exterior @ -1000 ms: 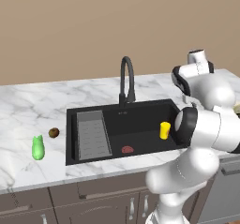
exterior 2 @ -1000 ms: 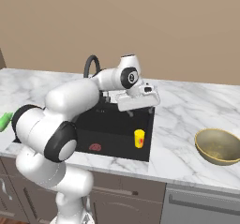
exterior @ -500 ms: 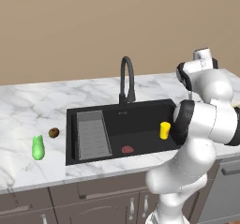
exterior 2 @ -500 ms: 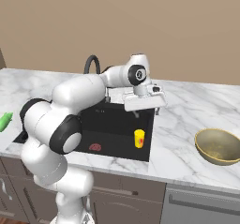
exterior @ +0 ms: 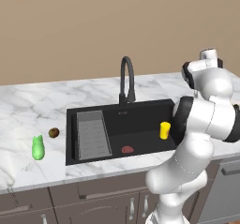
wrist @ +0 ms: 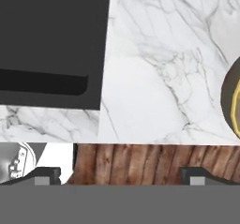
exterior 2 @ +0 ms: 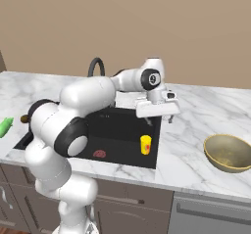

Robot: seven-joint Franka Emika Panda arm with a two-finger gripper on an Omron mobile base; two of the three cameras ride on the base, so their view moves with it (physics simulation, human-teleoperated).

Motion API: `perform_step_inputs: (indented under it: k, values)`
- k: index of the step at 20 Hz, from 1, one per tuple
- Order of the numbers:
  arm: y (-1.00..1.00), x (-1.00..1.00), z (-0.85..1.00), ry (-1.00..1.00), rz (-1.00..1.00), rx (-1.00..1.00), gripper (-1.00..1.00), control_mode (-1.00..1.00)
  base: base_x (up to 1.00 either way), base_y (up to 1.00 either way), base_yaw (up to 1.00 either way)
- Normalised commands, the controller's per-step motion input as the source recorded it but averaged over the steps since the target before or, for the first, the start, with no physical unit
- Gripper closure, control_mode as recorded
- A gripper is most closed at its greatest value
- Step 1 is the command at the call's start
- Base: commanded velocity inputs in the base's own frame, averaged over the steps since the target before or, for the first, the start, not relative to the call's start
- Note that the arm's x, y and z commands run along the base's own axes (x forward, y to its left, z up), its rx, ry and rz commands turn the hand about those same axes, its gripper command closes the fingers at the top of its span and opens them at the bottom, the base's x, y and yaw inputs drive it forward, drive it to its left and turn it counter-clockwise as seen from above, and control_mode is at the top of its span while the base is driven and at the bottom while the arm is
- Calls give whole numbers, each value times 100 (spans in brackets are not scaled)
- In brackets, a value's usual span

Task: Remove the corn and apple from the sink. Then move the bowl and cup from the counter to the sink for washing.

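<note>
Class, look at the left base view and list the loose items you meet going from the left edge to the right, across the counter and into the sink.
corn → apple → cup

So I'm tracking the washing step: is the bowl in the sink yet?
No, the bowl sits on the counter right of the sink.

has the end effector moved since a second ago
Yes. In the right base view the end effector, open, has swung right, from above the sink near the cup out over the counter, toward the bowl.
</note>
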Motion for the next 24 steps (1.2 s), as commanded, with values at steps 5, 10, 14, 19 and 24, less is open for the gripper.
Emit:
perform_step_inputs:
  k: [5,10,14,19,24]
  values:
    - [-33,-15,-13,0,4,9,-100,-100,0,0,0]
    - [-33,-26,-11,-7,8,12,-100,-100,0,0,0]
    - [-30,-19,-7,-20,6,6,-100,-100,0,0,0]
    - [-24,-6,-1,-20,4,0,-100,-100,0,0,0]
    - [-11,-8,0,-17,1,-7,-100,-100,0,0,0]
